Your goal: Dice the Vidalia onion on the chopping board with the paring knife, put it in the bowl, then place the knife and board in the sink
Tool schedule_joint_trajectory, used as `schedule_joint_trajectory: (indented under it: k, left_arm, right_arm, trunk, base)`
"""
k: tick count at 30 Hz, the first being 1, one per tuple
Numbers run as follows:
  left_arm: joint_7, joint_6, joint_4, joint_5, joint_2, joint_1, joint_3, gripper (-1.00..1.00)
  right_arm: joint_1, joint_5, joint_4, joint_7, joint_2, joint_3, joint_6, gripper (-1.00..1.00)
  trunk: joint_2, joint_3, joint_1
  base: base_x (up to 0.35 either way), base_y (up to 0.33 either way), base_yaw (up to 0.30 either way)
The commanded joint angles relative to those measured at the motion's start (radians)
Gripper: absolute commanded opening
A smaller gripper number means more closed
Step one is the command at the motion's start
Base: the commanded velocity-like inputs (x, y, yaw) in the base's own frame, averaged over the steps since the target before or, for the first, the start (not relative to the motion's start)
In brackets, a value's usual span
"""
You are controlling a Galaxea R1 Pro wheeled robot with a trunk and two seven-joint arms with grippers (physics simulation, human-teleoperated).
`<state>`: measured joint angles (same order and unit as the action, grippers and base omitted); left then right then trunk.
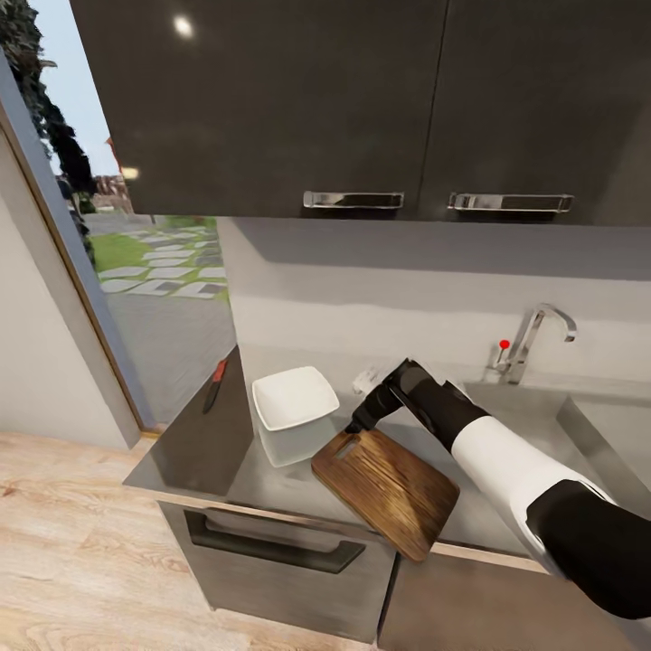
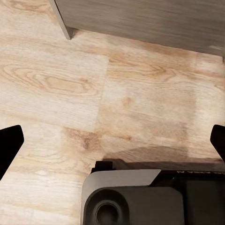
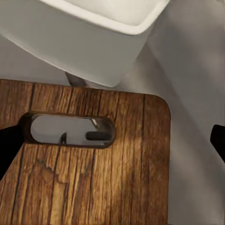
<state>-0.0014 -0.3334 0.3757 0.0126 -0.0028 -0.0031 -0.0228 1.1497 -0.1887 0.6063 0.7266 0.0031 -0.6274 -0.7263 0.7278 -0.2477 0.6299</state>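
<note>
While hovering right over the slotted end of the chopping board (image 1: 387, 491), right tool (image 1: 354, 425) spread wide, nothing pinched, dark fingertips (image 3: 8, 149) just poking in at either edge of the right wrist view with the board's oval slot (image 3: 70, 130) sitting between them. Looks close above the wood but can't tell for sure if touching. Dark-brown grain, rounded corner, one end of the board hanging out past the front edge of the table (image 1: 194, 443), away from the tool. Just beyond the tool, white bowl (image 1: 294, 411), squarish, glossy, standing right next to the board's slotted end; can't tell from the head view if the two actually touch, though in the right wrist view the bowl wall (image 3: 79, 47) comes right up near the board's edge. Further off past the bowl, paring knife (image 1: 214, 384) lying near the table's far corner by the window, red handle, well apart from the tool. Sink (image 1: 579, 425) behind the tool's arm, on the other side from the bowl, chrome tap (image 1: 533, 339) with red knob at the back wall. Left tool (image 2: 112, 145) also spread wide, gripping nothing, pointing down at the wooden floor (image 2: 70, 89) with a grey cabinet base (image 2: 140, 18) ahead of it.
</note>
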Motion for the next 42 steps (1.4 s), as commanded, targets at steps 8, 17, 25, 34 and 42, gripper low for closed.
schedule_joint_trajectory:
  k: [8,17,25,34,42]
  left_arm:
    - [0.0,-0.003,0.0,0.001,0.0,0.0,-0.002,1.0]
    - [0.0,-0.003,-0.001,0.001,0.0,0.0,-0.002,1.0]
    - [0.0,-0.003,-0.001,0.001,0.0,0.0,-0.002,1.0]
    - [0.0,-0.003,-0.001,0.001,0.0,0.0,-0.002,1.0]
    - [0.0,-0.003,-0.001,0.001,0.0,0.0,-0.002,1.0]
  right_arm:
    - [0.001,-0.011,0.001,0.008,-0.004,-0.014,0.023,1.0]
    - [0.001,-0.012,0.002,0.081,-0.024,-0.015,0.09,1.0]
    - [0.001,-0.012,0.003,0.111,-0.028,-0.015,0.113,1.0]
    - [0.001,-0.014,0.004,0.215,-0.05,-0.015,0.199,1.0]
    - [0.001,-0.013,0.004,0.223,-0.052,-0.016,0.214,1.0]
  trunk:
    - [0.001,-0.002,0.0]
    - [0.001,-0.002,0.0]
    - [0.001,-0.002,0.0]
    - [0.001,-0.002,0.0]
    - [0.001,-0.002,0.0]
  base:
    - [0.0,0.0,0.0]
    - [0.0,0.0,0.0]
    - [0.0,0.0,0.0]
    - [0.0,0.0,0.0]
    - [0.0,0.0,0.0]
